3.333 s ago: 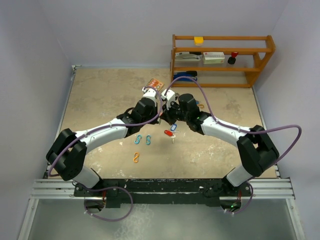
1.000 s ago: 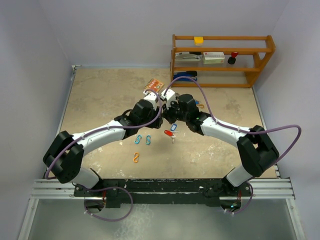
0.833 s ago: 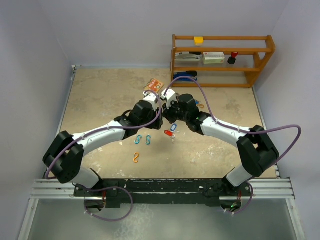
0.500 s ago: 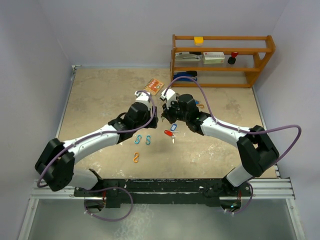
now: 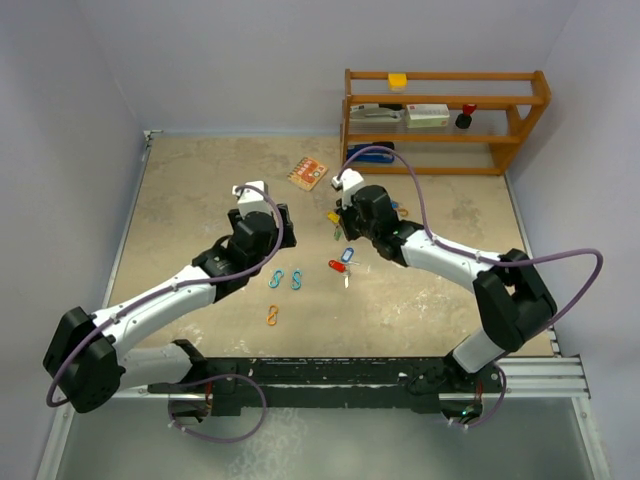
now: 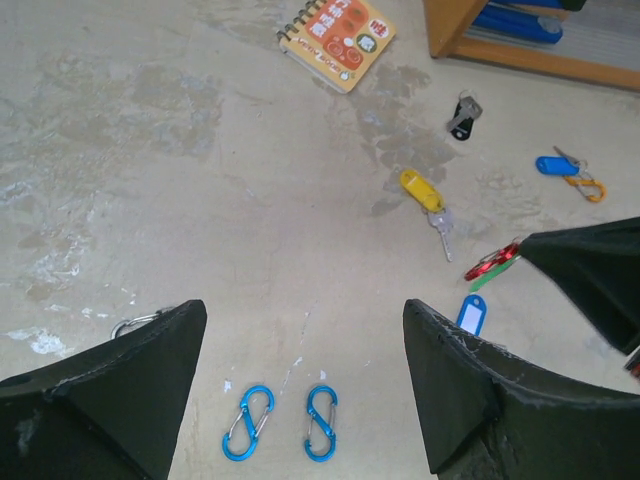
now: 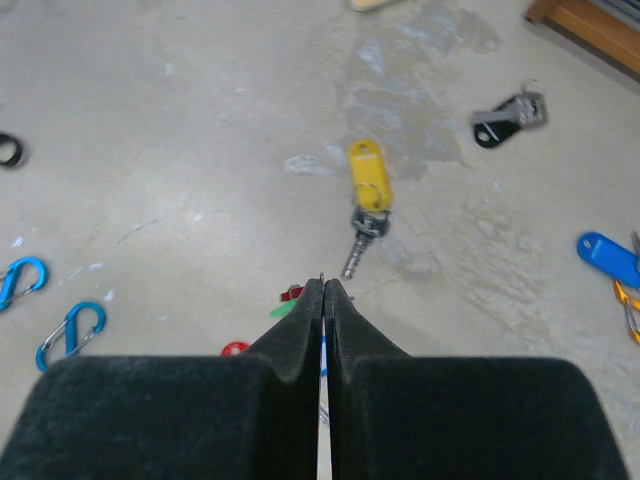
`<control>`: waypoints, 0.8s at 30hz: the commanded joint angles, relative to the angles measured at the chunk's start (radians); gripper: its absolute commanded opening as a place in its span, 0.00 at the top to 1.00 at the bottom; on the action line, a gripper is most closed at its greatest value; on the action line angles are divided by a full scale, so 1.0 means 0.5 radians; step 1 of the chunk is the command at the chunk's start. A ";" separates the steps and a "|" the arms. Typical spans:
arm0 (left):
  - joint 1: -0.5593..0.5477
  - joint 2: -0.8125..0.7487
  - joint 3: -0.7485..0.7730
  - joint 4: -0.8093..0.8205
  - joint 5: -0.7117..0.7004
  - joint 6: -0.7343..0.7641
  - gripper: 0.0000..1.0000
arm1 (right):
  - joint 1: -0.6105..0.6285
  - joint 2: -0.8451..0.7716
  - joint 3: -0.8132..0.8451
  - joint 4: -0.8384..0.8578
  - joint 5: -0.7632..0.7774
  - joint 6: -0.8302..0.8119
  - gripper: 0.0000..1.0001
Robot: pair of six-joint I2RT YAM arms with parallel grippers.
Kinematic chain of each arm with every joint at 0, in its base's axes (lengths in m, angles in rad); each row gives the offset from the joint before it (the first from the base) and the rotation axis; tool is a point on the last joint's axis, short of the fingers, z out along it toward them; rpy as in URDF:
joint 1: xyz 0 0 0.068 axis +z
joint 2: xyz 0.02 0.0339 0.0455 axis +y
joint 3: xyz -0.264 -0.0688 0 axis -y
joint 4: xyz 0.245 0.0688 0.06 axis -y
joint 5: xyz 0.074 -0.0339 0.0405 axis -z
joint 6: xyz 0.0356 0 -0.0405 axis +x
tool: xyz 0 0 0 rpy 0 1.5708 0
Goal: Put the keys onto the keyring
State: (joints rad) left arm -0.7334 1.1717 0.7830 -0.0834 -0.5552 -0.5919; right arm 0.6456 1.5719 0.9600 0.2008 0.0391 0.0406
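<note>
Left gripper spread wide and empty, over two blue clips. Right gripper pressed tight together, with a red clip and a green tag at its tip; hold not discernible. On the table beyond lie one yellow-tagged key, one black-tagged key and one blue-tagged key beside an orange clip; the wooden shelf holds boxes and a yellow block.
</note>
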 commanded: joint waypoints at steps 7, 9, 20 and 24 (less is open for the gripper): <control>0.017 0.006 -0.043 0.041 -0.076 -0.040 0.23 | -0.327 -0.011 0.057 -0.117 0.232 0.403 1.00; 0.019 0.010 -0.042 0.046 -0.074 -0.036 0.23 | -0.373 -0.009 0.049 -0.130 0.220 0.431 1.00; 0.031 0.010 -0.053 0.050 -0.080 -0.040 0.23 | -0.541 0.042 0.014 -0.159 0.187 0.531 1.00; 0.036 -0.001 -0.068 0.052 -0.085 -0.043 0.23 | -0.566 0.071 0.015 -0.178 0.177 0.550 1.00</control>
State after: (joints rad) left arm -0.7261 1.1854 0.7570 -0.0906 -0.5785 -0.5926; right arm 0.3752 1.5890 0.9730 0.1127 0.1356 0.2859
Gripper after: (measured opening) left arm 0.770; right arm 0.005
